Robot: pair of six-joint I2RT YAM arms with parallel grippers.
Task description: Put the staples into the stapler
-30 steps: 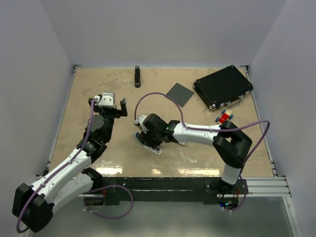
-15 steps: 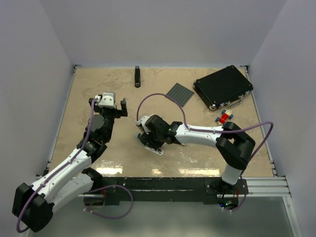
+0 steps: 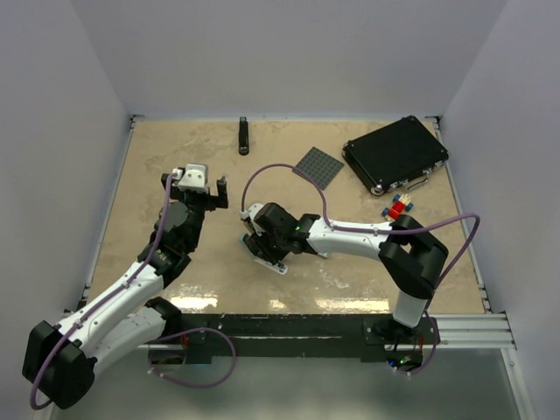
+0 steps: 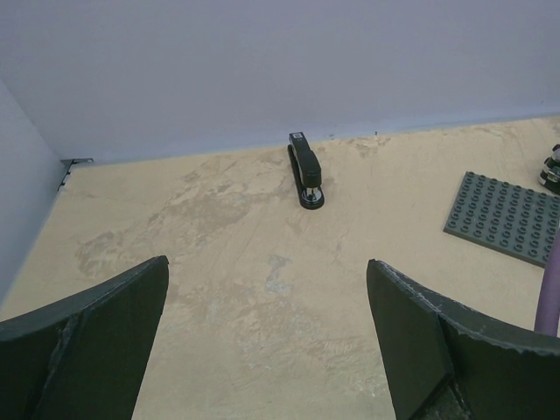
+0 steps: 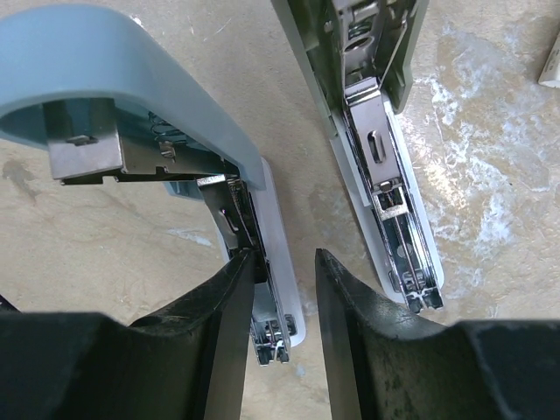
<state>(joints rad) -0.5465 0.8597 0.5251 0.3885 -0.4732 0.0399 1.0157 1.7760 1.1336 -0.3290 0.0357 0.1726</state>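
Two staplers lie swung open on the table. The grey-green one with a silvery channel is at the upper right of the right wrist view, the pale blue one point(image 5: 114, 79) at the left. My right gripper point(image 5: 284, 258) is narrowly open, straddling the metal rail of the pale blue one; the left finger point(image 5: 219, 332) touches it and the right finger stands just clear. From above, the right gripper point(image 3: 259, 238) covers the pale blue stapler point(image 3: 273, 263). A white sliver point(image 5: 551, 68) at the frame edge may be the staples box. The tray is hidden. My left gripper point(image 3: 203, 186) is open and empty.
A slim black stapler point(image 3: 244, 136) lies by the back wall and also shows in the left wrist view point(image 4: 306, 171). A grey studded plate point(image 3: 318, 166), a black case point(image 3: 395, 153) and red-and-blue bricks point(image 3: 398, 208) sit at the back right. A purple cable point(image 3: 280, 171) arcs over the right arm.
My left gripper has shifted slightly to the right. My right gripper has stayed over the open pale blue stapler with only a small shift.
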